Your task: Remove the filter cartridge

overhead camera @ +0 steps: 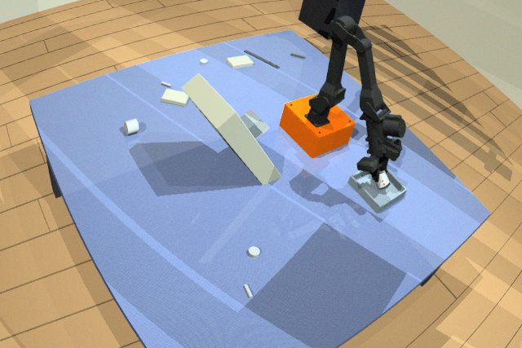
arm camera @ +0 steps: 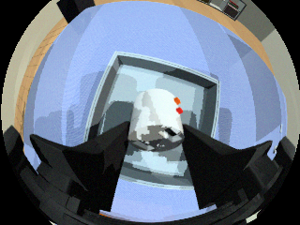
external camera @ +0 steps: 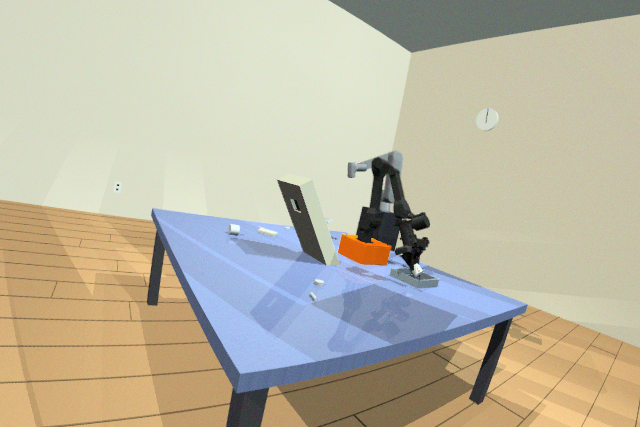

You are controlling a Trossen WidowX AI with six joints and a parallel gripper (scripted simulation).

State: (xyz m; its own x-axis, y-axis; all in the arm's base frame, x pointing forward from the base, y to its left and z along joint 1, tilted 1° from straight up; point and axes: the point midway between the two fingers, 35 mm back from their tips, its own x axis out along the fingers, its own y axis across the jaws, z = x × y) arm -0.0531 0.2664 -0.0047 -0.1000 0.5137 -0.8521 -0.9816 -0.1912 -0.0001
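Note:
The white filter cartridge (overhead camera: 384, 180) (external camera: 417, 270) (arm camera: 157, 110) has two red-orange marks on its side; its dark-patterned end faces the wrist camera. My gripper (overhead camera: 379, 173) (external camera: 415, 265) (arm camera: 156, 127) is shut on it, with a fingertip against each side. The cartridge is low inside the grey tray (overhead camera: 365, 198) (external camera: 427, 283) (arm camera: 164, 67), within its walls. Whether it touches the tray floor cannot be told. The service panel (overhead camera: 236, 125) (external camera: 321, 226) leans on the table, away from my gripper; the exterior view shows a square opening in its dark face.
The orange base block (overhead camera: 330, 142) (external camera: 362, 250) stands between panel and tray. A white cylinder (overhead camera: 131, 126) (external camera: 234, 229), a white disc (overhead camera: 253, 251) (external camera: 318, 282), a small peg (overhead camera: 247, 290) and cream blocks (overhead camera: 174, 97) (overhead camera: 240, 61) lie around the table. A pale grey part (overhead camera: 254, 124) is behind the panel.

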